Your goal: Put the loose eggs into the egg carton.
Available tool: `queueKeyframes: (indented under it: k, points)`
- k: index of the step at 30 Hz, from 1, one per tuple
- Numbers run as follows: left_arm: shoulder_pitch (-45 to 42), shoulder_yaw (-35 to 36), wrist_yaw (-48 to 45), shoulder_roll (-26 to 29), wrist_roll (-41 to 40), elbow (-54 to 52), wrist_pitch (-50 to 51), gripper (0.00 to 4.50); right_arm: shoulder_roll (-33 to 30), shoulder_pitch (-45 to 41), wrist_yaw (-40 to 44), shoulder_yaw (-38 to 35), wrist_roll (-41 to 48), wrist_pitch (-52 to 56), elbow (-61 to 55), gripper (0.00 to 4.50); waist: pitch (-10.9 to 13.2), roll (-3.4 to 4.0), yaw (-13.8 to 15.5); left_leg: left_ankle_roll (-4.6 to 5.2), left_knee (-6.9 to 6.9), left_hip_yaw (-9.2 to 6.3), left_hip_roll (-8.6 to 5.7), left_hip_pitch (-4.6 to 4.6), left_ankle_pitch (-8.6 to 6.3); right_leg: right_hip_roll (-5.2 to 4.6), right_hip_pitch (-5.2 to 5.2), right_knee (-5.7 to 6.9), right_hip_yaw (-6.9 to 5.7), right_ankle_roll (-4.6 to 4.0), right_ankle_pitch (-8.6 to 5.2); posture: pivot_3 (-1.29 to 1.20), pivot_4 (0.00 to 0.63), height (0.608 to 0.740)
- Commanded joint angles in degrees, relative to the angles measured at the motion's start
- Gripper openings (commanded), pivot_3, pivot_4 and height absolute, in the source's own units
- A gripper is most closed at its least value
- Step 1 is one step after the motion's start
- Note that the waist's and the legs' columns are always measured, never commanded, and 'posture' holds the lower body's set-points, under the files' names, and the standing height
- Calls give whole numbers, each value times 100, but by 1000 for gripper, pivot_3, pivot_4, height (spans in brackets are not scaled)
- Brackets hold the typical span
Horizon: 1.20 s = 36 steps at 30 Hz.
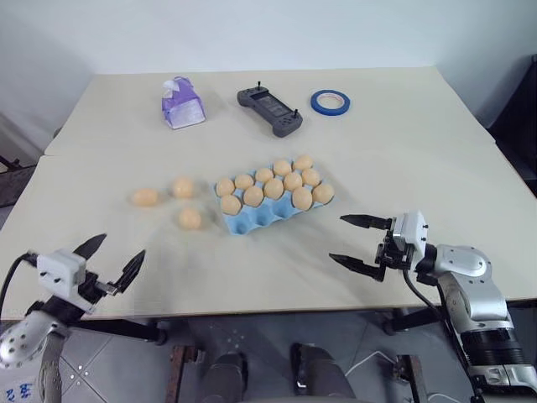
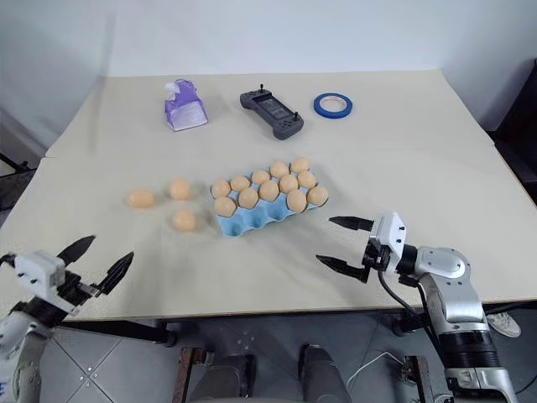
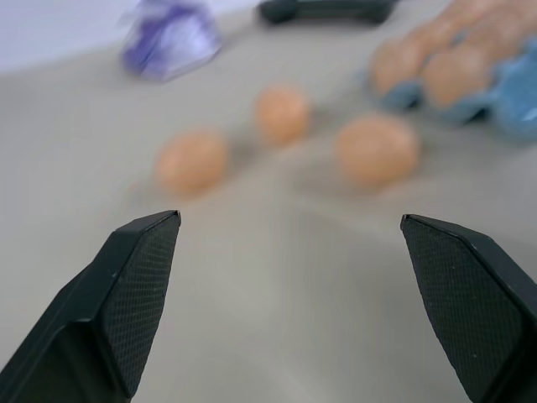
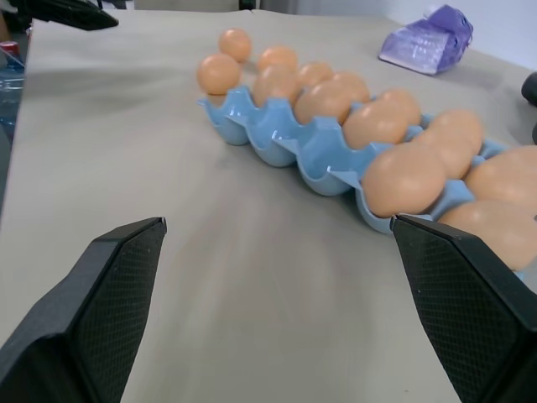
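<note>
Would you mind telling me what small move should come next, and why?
Probably reach the open left gripper toward the nearest loose egg: three eggs lie on the table beside the egg carton, whose near row has empty cups.

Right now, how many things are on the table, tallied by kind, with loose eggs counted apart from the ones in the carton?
Loose eggs: 3
Eggs in cups: 12
Egg carton: 1
Purple tissue pack: 1
Black controller: 1
Blue tape roll: 1
Total: 19
</note>
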Motion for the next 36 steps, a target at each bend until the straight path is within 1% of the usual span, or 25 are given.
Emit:
queueKeyframes:
  k: [1, 4, 6, 10, 17, 21, 24, 27, 28, 29, 30, 33, 36]
  points:
    - [-146, -200, 68, 16, 24, -267, 84, 4500, 246, 74, -137, -20, 257, -121, -567, 4484, 0, -4, 17, 0, 6, -1, 3, -3, 0, 1, 1, 0, 0, 0, 4, 0, 150, 740]
    - [-541, -511, 277, -68, 108, -249, 249, 4500, 433, 134, -24, 99, 476, -22, -794, 4484, 0, -4, 31, 9, 12, 5, 5, -4, 6, -2, 9, -9, 4, 1, 18, 0, 150, 740]
    - [-822, -746, 366, -107, 189, -189, 373, 4500, 576, 135, 0, 130, 566, -117, -829, 4484, 0, -4, 25, 15, 10, 8, 10, -5, 9, -1, 15, -31, 5, -16, 29, 0, 150, 740]
    - [-1607, -1206, 581, -193, 453, 144, 536, 4500, 644, 96, 19, 297, 455, -101, -840, 4484, 0, -4, 16, 18, 8, 19, 9, -7, 11, -1, 11, -38, 12, 10, 48, 0, 150, 740]
    - [-2709, -1800, 871, -344, 1013, 1138, 616, 4500, 664, 38, -153, 361, 260, -199, -718, 4484, -1, -5, 4, 2, -3, 24, 11, -9, 2, 9, -7, -26, 14, 13, 51, 0, 150, 740]
    - [-3143, -2084, 703, -371, 1126, 1749, 781, 4500, 676, 68, -258, 361, 234, -137, -742, 4484, -1, -5, -1, 0, -2, 24, 11, -11, -5, 11, -9, -25, 13, 14, 51, 0, 150, 740]
    - [-3108, -2050, 613, -343, 975, 1665, 1020, 3896, 680, 91, -301, 376, 206, -149, -749, 4500, -1, -5, -18, 2, -2, 27, 13, -10, -9, 13, -10, -26, 18, 14, 51, 0, 150, 740]
    - [-2967, -2017, 543, -268, 952, 1485, 1129, 3022, 703, 93, -369, 362, 167, -189, -713, 4500, -1, -5, -8, 1, -2, 26, 18, -10, -11, 16, -11, -25, 17, 14, 51, 0, 150, 740]
    - [-2915, -2009, 516, -238, 954, 1432, 1158, 2635, 712, 98, -391, 355, 156, -202, -706, 4500, -1, -5, -13, 1, -2, 26, 19, -10, -12, 16, -10, -25, 17, 13, 51, 0, 150, 740]
    - [-2874, -1990, 436, -220, 910, 1381, 1112, 2391, 724, 91, -421, 337, 139, -232, -673, 4500, -1, -5, -14, 1, -1, 27, 19, -9, -12, 16, -10, -25, 18, 13, 51, 0, 150, 740]
    - [-2883, -1947, 388, -241, 835, 1310, 1035, 2263, 728, 82, -441, 319, 130, -256, -641, 4500, -1, -5, -6, 1, -1, 27, 19, -9, -12, 16, -10, -25, 20, 13, 51, 0, 150, 740]
    - [-3131, -1879, -15, -419, 333, 890, 765, 2241, 733, 37, -550, 251, 95, -345, -527, 4500, -1, -6, 7, 2, 2, 26, 19, -11, -11, 15, -10, -25, 18, 13, 51, 0, 150, 740]
    - [-3531, -2258, -365, -451, 289, 630, 908, 2241, 699, 0, -654, 155, 102, -384, -456, 4500, -1, -6, 71, 4, 7, 24, 16, -13, -10, 11, -7, -26, 15, 13, 51, 0, 150, 740]
